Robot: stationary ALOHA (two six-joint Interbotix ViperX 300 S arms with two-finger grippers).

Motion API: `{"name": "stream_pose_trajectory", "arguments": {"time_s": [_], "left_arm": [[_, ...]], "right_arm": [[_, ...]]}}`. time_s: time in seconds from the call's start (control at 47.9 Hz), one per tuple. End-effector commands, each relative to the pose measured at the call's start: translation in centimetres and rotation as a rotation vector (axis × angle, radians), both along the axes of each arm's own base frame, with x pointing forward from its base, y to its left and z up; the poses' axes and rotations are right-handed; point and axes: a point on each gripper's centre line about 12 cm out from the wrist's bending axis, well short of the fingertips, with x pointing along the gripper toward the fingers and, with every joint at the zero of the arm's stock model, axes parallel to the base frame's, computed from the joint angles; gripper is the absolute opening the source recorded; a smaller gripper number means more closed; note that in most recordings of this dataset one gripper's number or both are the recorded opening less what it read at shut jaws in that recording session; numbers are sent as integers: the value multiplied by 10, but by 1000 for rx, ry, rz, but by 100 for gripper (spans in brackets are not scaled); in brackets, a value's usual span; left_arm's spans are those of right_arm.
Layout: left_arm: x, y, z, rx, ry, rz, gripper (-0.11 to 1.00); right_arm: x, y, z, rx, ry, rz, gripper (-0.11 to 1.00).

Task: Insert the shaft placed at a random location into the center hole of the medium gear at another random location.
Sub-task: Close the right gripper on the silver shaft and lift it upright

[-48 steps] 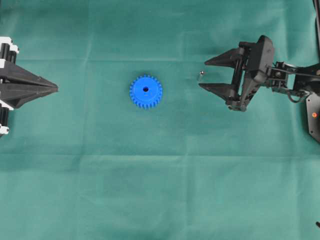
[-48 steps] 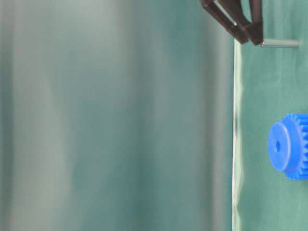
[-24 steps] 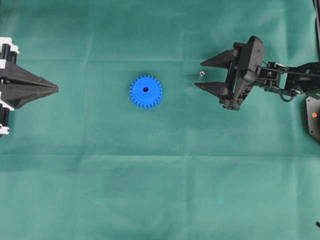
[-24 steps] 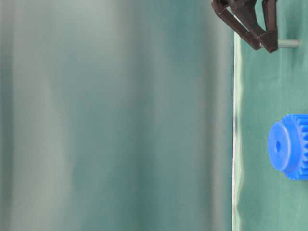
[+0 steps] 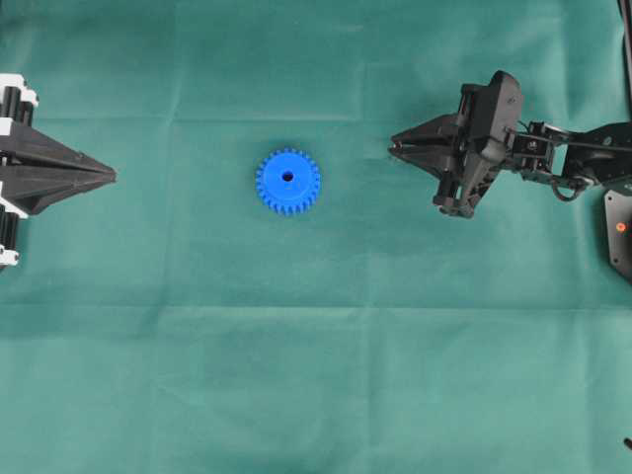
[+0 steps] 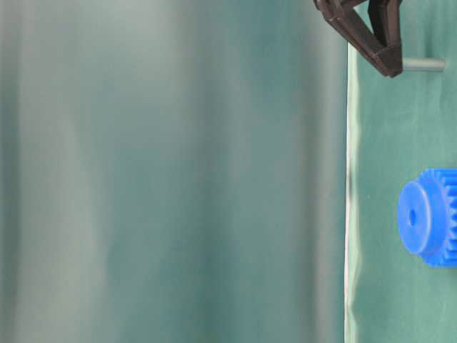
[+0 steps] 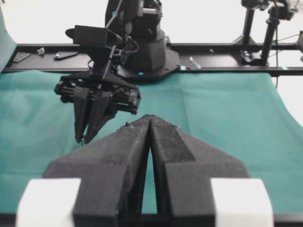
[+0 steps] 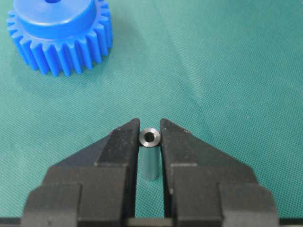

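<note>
Two matte black wedge jaws of the right gripper point(image 8: 149, 130) pinch the shiny hollow steel shaft point(image 8: 150, 158); toothed blue plastic gear point(image 8: 61, 33) at eleven o'clock; left gripper point(image 7: 150, 124) jaws together high above woven green cloth point(image 5: 316, 375)

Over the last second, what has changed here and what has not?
The right gripper advanced a little toward the shaft and its jaws swung in from wide open to close against the shaft's sides, taking hold where it stands on the cloth. Not lifted yet. The medium gear and the left gripper, jaws shut, stayed where they were.
</note>
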Motion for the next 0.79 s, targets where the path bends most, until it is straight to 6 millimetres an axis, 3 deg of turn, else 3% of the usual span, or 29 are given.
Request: {"name": "stream_pose_trajectory", "arguments": {"time_s": [0.0, 0.146, 0.459, 0.772], "left_arm": [[2, 0, 7, 4, -17, -2, 0], [2, 0, 8, 4, -22, -1, 0], [2, 0, 8, 3, -20, -1, 0], [2, 0, 7, 3, -18, -2, 0]], "right_arm": [[3, -2, 6, -26, -21, 5, 13], [4, -1, 17, -33, -30, 9, 13], [4, -1, 64, -59, -52, 24, 13], [3, 0, 70, -60, -55, 27, 13]]}}
